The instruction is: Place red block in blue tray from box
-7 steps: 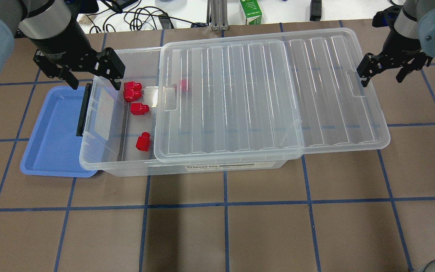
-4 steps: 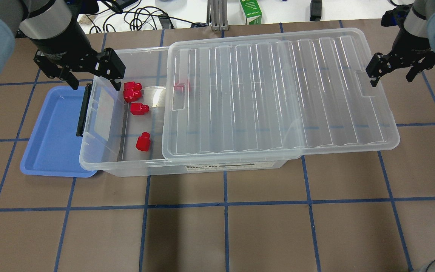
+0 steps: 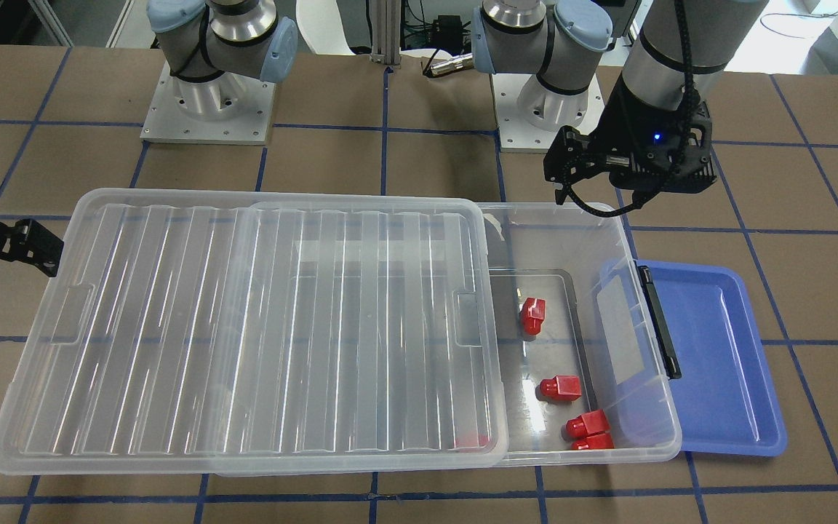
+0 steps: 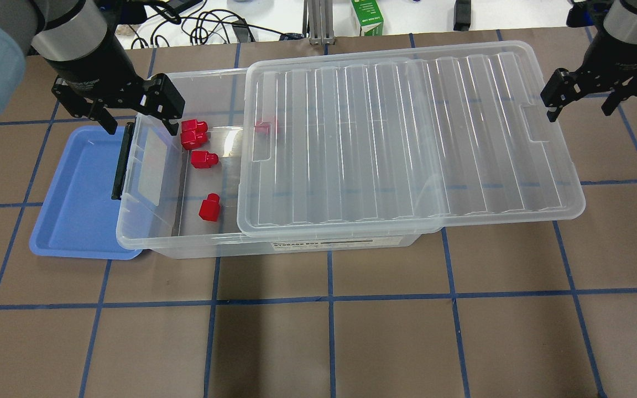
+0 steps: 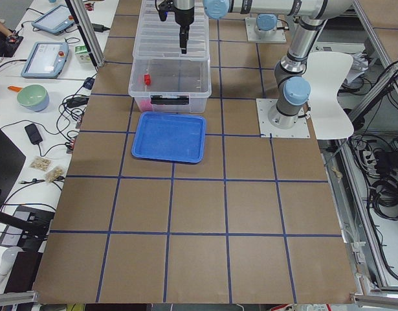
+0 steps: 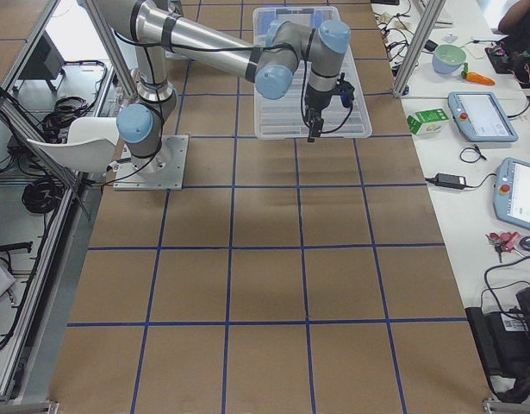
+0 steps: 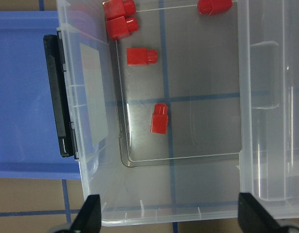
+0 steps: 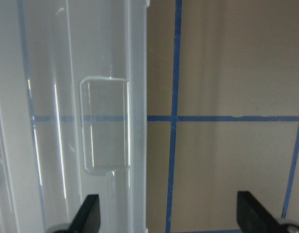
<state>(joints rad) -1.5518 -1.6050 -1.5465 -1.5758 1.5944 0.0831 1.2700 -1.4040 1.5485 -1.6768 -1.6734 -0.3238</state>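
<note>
The clear box lies across the table with its ribbed lid slid to the right, leaving its left end uncovered. Three red blocks lie near the far wall of the uncovered end. One more red block lies alone nearer the front, and another shows partly under the lid's edge. The blue tray sits against the box's left end, with nothing in it. My left gripper is open above the box's far left corner. My right gripper is open, just off the lid's right edge.
A black latch bar runs along the box's left end, next to the tray. A green carton and cables lie beyond the table's far edge. The lid overhangs the box on the right.
The lid has slid to the right, uncovering more of the box's left end. My right gripper has moved right and away from the lid. My left gripper has barely moved.
</note>
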